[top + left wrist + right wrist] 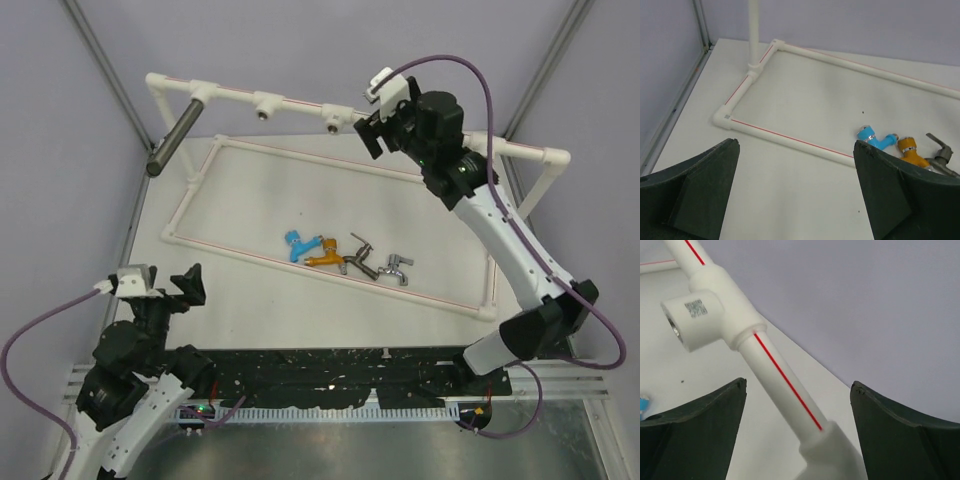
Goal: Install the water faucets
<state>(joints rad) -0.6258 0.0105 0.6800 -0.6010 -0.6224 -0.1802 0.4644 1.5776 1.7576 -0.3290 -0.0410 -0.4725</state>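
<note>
Faucets, total: five in view, one of each kind.
Small faucets: four, lying in a close row on the counter (250,300) inside the low rectangle of the white pipe frame (230,95), near its front pipe.
Row order, left to right: blue faucet (295,243), orange faucet (325,256), dark metal faucet (358,256), chrome faucet (397,268).
Large dark-grey faucet (175,135): one. Its upper end meets the leftmost fitting of the raised rail, and its long arm slants down to the left.
Bare sockets: two show on the raised rail between the large faucet and the right arm. The right wrist view shows one socket (692,320) with a square code label.
Left end effector (185,285): released, fingers spread wide and holding nothing. It sits well above the near left of the counter, outside the frame and facing the back of the counter, with the small faucets off to its right.
Right end effector (385,125): released, up at the raised rail. A red-striped length of the rail runs between its fingers (705,420), which stand clear of it on both sides.
Arms: two, each trailing one purple cable (480,80).
</note>
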